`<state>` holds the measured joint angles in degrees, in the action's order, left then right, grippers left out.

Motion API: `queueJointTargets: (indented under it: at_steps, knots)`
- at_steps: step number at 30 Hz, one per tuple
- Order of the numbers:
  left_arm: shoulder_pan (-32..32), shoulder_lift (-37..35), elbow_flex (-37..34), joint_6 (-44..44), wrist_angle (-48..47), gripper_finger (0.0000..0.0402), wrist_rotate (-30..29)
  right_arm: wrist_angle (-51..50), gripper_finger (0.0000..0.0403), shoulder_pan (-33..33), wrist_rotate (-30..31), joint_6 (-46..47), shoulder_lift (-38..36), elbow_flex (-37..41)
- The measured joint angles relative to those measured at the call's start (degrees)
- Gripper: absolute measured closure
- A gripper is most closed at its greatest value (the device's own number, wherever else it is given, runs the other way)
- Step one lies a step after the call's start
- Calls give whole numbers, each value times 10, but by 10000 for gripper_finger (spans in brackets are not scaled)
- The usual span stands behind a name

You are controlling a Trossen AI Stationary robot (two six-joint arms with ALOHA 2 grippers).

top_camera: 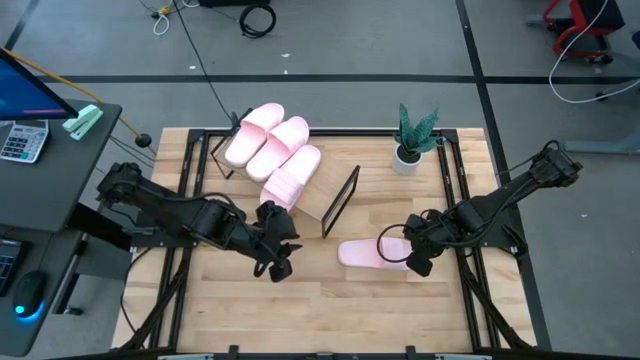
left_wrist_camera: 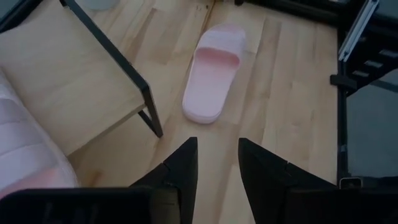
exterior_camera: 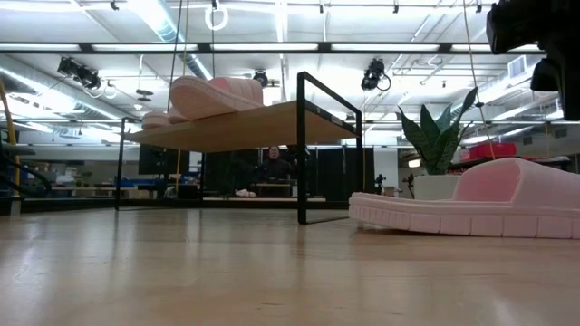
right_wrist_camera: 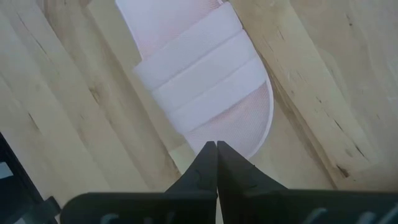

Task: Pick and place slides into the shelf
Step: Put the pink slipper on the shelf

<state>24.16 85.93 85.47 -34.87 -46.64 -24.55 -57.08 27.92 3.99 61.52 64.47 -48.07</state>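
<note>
Centre-frame on the slatted wooden bench [top_camera: 300, 300]: low plank-topped wire-framed shelf [top_camera: 330, 195] carrying three pale pink foam slides [top_camera: 272, 150]. Fourth slide [top_camera: 370, 254] lies lower right, right gripper [top_camera: 418, 264] above it, fingers together; left gripper [top_camera: 278, 266] beside the shelf, fingers apart, empty. Judged step: last pick; next, open around the strap.

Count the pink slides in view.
4: three slides side by side on the shelf; one slide on the tabletop by the right gripper. None appears hidden.

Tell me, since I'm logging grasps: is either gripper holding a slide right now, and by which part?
Neither. The left gripper stands open over bare table; the right gripper is shut, empty, at the loose slide.
</note>
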Motion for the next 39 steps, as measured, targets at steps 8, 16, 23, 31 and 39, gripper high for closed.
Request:
queueJointTargets:
  at_steps: [8,16,23,31,39]
  knots:
    - [0,22,0,0,11,284,6,28,401,10,-27,95,0,36]
    - [0,30,0,10,16,279,6,70,388,20,-18,238,-1,96]
    - [0,30,0,9,18,284,7,107,378,20,-6,270,-1,108]
    - [0,30,0,8,18,278,8,107,375,20,-9,269,-1,104]
    - [0,30,0,8,18,284,8,79,376,20,1,269,-1,104]
